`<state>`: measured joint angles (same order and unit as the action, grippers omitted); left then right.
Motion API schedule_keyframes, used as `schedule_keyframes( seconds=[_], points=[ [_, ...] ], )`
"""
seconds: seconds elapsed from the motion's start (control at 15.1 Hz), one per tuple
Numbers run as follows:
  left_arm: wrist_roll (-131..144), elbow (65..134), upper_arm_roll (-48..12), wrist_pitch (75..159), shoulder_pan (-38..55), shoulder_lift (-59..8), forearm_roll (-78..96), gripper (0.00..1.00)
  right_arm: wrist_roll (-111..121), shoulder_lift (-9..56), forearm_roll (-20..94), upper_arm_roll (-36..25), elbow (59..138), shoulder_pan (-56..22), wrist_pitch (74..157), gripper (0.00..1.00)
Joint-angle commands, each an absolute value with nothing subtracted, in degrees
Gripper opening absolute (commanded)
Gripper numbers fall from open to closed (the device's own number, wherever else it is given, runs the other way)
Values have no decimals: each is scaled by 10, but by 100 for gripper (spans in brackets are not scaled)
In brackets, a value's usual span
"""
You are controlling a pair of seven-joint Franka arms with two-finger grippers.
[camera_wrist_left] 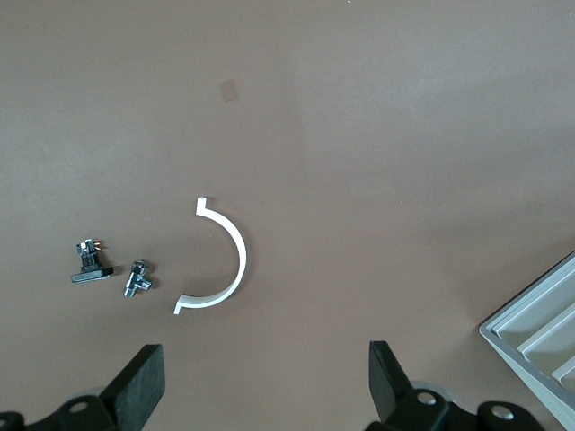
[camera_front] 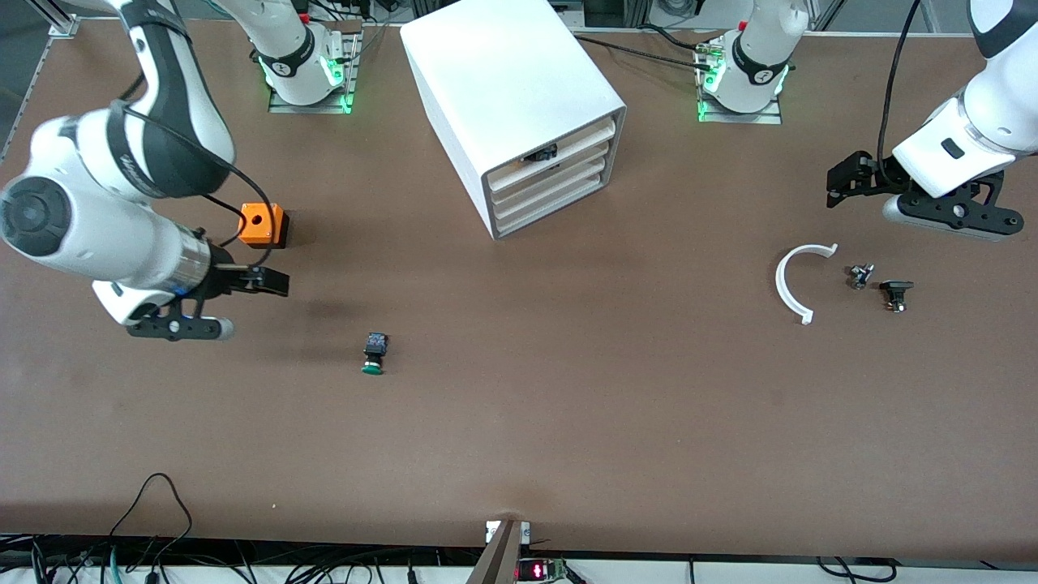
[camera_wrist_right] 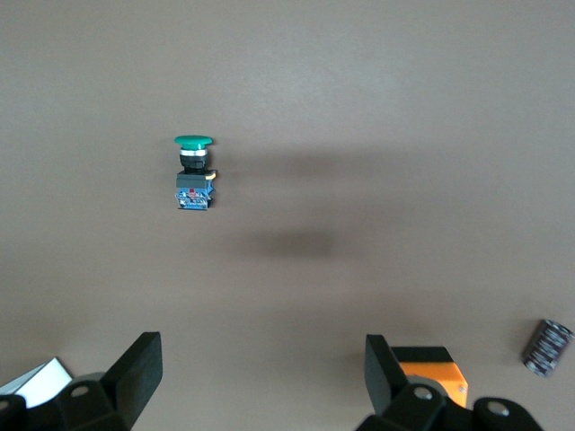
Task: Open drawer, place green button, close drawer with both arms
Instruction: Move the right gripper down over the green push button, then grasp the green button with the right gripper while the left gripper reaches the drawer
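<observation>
Lying on its side on the desk (camera_front: 568,422), the button (camera_front: 374,354) sits apart from the right hand (camera_front: 272,281), nearer the front camera and toward the cabinet's (camera_front: 519,105) end (green cap facing the camera). That hand hovers empty, fingers spread, beside the orange cube (camera_front: 262,225). The left hand (camera_front: 843,182) waits, fingers spread, empty, above a white curved piece (camera_front: 791,284); the drawers look closed.
</observation>
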<state>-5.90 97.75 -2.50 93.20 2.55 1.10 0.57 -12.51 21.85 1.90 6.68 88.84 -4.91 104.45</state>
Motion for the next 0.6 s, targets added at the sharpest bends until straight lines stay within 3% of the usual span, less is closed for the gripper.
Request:
schedule_keyframes(
  seconds=[0.0, 0.53],
  points=[
    [-54, 972, -23, 922, 29, 15, 8, 100, -127, 245, 25, 67, 878, -61, 1073, 100],
    [-63, 973, -23, 826, 27, 8, 81, 100, -142, 304, 24, 67, 880, -89, 1149, 100]
  ],
)
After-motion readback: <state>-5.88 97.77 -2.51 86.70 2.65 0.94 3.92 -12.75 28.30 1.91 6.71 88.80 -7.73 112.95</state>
